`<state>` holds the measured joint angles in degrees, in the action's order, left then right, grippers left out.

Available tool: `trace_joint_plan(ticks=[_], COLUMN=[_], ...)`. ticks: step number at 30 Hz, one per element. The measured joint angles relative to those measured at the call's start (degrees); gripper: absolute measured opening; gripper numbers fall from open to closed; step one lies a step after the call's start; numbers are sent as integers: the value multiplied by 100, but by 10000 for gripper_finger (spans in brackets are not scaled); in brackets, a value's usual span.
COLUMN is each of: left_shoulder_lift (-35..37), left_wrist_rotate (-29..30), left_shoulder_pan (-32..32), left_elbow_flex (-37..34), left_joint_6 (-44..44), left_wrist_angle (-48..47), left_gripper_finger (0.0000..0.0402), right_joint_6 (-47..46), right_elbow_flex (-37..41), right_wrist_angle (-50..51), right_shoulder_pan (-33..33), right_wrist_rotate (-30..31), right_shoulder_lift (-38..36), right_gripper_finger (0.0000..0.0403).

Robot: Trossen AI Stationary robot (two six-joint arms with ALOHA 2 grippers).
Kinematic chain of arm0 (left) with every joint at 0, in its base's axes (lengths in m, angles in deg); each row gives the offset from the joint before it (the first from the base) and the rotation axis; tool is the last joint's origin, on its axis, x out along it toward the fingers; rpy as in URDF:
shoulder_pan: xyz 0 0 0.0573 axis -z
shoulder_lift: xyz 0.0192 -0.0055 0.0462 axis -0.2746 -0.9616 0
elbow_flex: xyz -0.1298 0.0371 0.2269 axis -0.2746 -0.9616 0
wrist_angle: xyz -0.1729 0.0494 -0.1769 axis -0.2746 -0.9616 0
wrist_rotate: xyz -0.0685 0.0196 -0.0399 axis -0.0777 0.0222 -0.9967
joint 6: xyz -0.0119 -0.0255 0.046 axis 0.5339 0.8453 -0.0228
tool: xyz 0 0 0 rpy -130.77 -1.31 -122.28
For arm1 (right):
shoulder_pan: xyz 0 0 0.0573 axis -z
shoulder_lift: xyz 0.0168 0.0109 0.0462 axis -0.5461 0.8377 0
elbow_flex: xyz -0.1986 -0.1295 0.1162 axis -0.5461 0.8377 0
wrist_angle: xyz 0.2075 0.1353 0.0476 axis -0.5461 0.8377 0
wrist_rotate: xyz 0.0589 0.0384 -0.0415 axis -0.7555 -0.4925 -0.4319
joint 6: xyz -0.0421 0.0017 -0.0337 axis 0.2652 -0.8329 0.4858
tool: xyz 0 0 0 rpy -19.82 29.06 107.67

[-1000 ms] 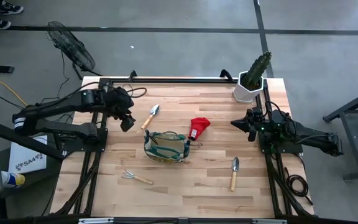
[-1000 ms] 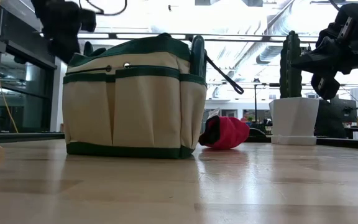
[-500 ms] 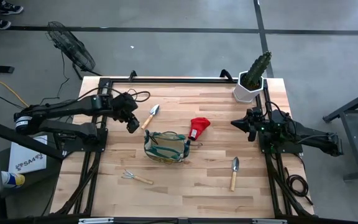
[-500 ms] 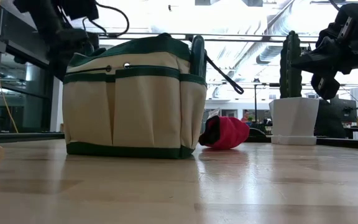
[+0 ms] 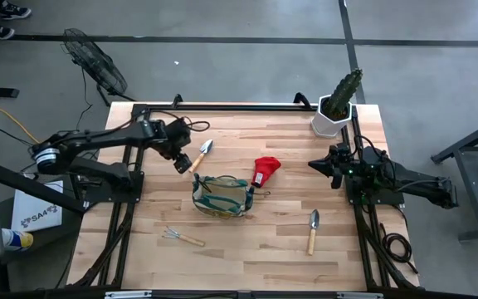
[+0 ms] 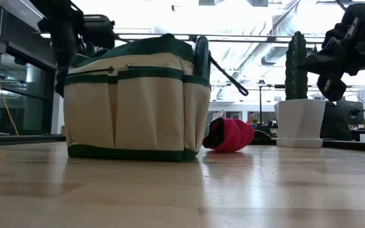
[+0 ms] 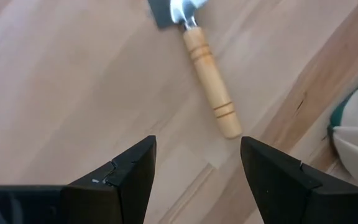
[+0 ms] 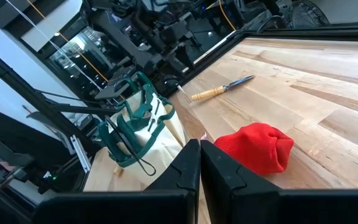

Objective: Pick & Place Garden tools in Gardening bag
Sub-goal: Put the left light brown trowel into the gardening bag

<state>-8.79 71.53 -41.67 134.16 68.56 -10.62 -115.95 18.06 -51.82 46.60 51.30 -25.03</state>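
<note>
The left gripper [image 5: 183, 159] hangs above the table in the upper left of the high view, fingers partly open. Just right of it lies a wooden-handled metal trowel [image 5: 201, 154], untouched. In the left wrist view the trowel's handle [image 7: 207, 86] lies ahead of the gap between the two dark fingers [image 7: 126, 174], its blade cut off by the frame's top edge.

The tan fabric gardening bag with dark green trim [image 5: 221, 195] stands at the centre of the high view, just below the trowel, with bare wood between them. A red glove-like piece [image 5: 265, 169] lies just upper right of the bag. A wooden-handled hand rake [image 5: 180, 237] lies lower left of the bag, and a second wooden-handled trowel [image 5: 312, 230] lower right, each with open board around it.

The right gripper [image 5: 316, 164] waits at the table's right edge, fingers pressed together, below a green cactus in a white pot [image 5: 336, 105].
</note>
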Motion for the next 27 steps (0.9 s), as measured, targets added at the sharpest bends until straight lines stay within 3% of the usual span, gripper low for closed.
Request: trace_joint_plan(ticks=[27], left_shoulder_lift=[-1455], left_wrist_rotate=[-653], left_shoulder_pan=[-14], left_elbow_flex=[0], left_joint_6=[-94], left_wrist_angle=[793], left_gripper_finger=[225], right_joint_6=[0], right_elbow_flex=[0], right_wrist_angle=[0], right_shoulder_pan=[0], right_wrist_rotate=[0], right_shoulder_lift=[1], right_gripper_finger=[4])
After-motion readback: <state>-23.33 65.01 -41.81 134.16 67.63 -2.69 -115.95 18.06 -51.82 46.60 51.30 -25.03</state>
